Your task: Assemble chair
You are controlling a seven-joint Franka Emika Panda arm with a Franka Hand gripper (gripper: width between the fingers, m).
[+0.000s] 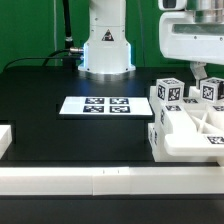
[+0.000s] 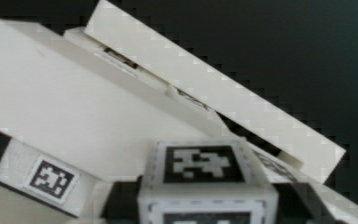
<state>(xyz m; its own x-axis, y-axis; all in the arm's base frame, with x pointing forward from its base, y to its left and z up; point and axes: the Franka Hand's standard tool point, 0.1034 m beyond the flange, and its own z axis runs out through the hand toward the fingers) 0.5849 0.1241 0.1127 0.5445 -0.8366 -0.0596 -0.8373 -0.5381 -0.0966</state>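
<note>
The chair parts stand at the exterior view's right. A white X-ribbed panel (image 1: 196, 131) carries a tagged block (image 1: 168, 92) and a second tagged white part (image 1: 211, 92). My gripper (image 1: 197, 72) hangs from above onto that second part. In the wrist view the tagged part (image 2: 201, 163) fills the gap between my dark fingers (image 2: 123, 200), and the gripper (image 2: 208, 200) is shut on it. Behind it lie the wide flat faces of the panel (image 2: 87, 100), with another tag (image 2: 51, 178) on a part beside it.
The marker board (image 1: 95, 105) lies flat on the black table, mid-scene. The robot base (image 1: 105, 50) stands behind it. Long white border rails run along the front (image 1: 100, 182) and at the exterior view's left (image 1: 5, 140).
</note>
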